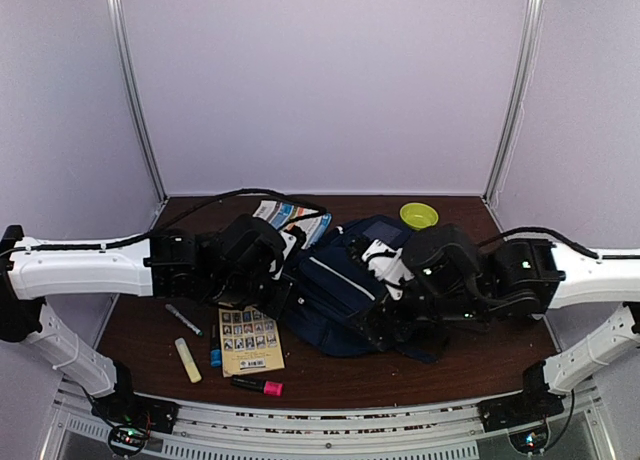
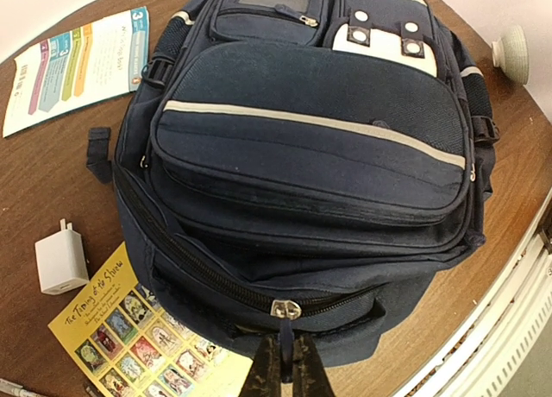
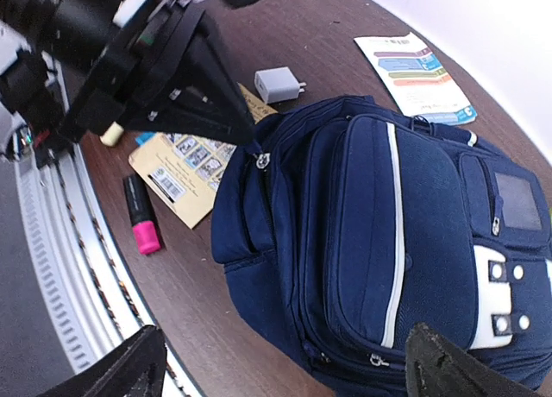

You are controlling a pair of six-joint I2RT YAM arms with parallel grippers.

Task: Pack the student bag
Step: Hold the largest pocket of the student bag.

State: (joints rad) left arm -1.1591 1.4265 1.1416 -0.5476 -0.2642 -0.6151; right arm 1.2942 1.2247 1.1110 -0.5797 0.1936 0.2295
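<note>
The navy student bag (image 1: 345, 280) lies flat mid-table, front pockets and white stripe up; it also shows in the left wrist view (image 2: 310, 147) and the right wrist view (image 3: 388, 233). My left gripper (image 2: 287, 367) is shut on the dark pull tab of the main zipper's silver slider (image 2: 285, 309), at the bag's left edge (image 1: 287, 290). The zipper looks closed on both sides of the slider. My right gripper (image 3: 285, 375) is open and empty, hovering over the bag's near right side (image 1: 385, 315).
A yellow booklet (image 1: 250, 342), pink highlighter (image 1: 258, 386), yellow highlighter (image 1: 188, 360), blue marker (image 1: 215, 352) and pen (image 1: 183, 319) lie front left. A white charger (image 2: 61, 262) sits beside the bag. A leaflet (image 1: 292, 217) and green bowl (image 1: 419, 215) lie behind it.
</note>
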